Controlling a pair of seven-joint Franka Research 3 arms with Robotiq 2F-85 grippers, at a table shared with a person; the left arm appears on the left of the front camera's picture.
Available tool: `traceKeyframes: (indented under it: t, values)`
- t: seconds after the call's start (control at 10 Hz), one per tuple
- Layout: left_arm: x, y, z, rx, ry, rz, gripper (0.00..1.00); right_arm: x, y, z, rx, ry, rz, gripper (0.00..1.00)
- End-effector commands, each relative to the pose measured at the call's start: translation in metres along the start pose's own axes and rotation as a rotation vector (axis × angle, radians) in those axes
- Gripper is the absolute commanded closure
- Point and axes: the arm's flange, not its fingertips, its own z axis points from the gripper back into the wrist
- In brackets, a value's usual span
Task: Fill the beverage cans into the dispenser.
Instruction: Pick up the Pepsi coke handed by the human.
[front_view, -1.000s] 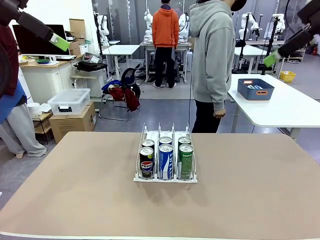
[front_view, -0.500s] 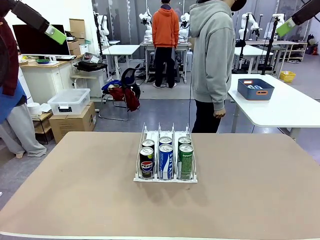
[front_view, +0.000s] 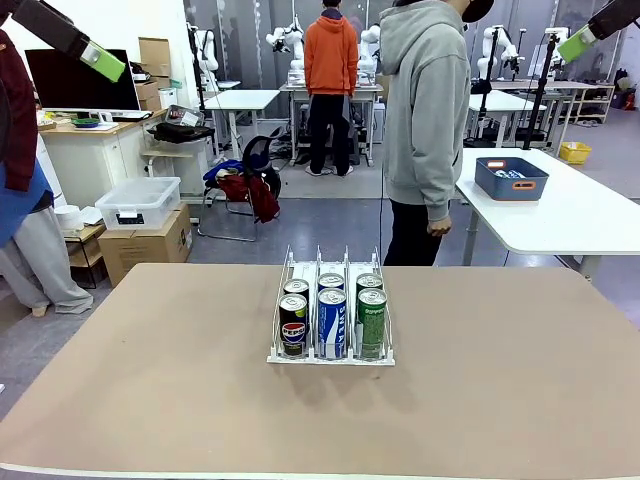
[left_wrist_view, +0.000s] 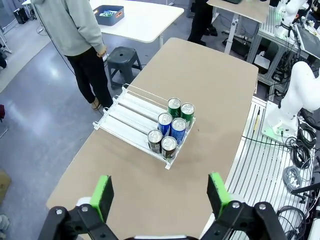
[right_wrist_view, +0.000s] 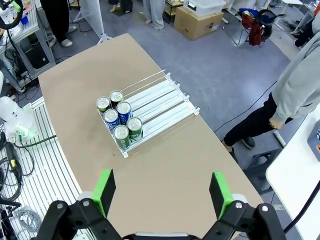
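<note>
While both arms hang high above the table (front_view: 150, 400), neither grips anything.

Left claw (left_wrist_view: 160, 192): top left corner of the front view, one green pad (front_view: 103, 60) showing. In its wrist view the two fingers stand wide apart with nothing between them, well clear of the table surface below.

Rack (front_view: 300, 268): middle of the table, three lanes, low end toward the robot side. Six cans (front_view: 331, 323) sit in it, two per lane, all upright and packed at the near end, each pair touching front to back.
- left lane: dark cans (front_view: 293, 326)
- middle lane: blue cans (left_wrist_view: 171, 125)
- right lane: green cans (front_view: 372, 320)

The far half of every lane is bare plastic. No loose cans lie on the table around the rack.

Person in a grey hoodie (front_view: 425, 110): stands just beyond the far edge, slightly right of the rack, arm hanging at the side, hands not near the cans.

White side table at the right carries a blue bin (front_view: 510, 178), well apart from the rack.

Right claw (right_wrist_view: 161, 192): top right corner of the front view, green pad (front_view: 578, 42) visible. In its wrist view the fingers are spread wide and hold nothing, with the rack far below.
</note>
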Motion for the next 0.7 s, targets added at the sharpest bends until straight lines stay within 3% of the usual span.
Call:
traceKeyframes:
  t: [0.0,0.6]
  values:
    - [-0.0005,0.0011,-0.0025,-0.004,0.004,0.007,0.00,0.0001,0.0003,-0.0006,0.005,-0.001,0.001,0.00]
    - [-0.0005,0.0011,-0.0025,-0.004,0.004,0.007,0.00,0.0001,0.0003,-0.0006,0.005,-0.001,0.001,0.00]
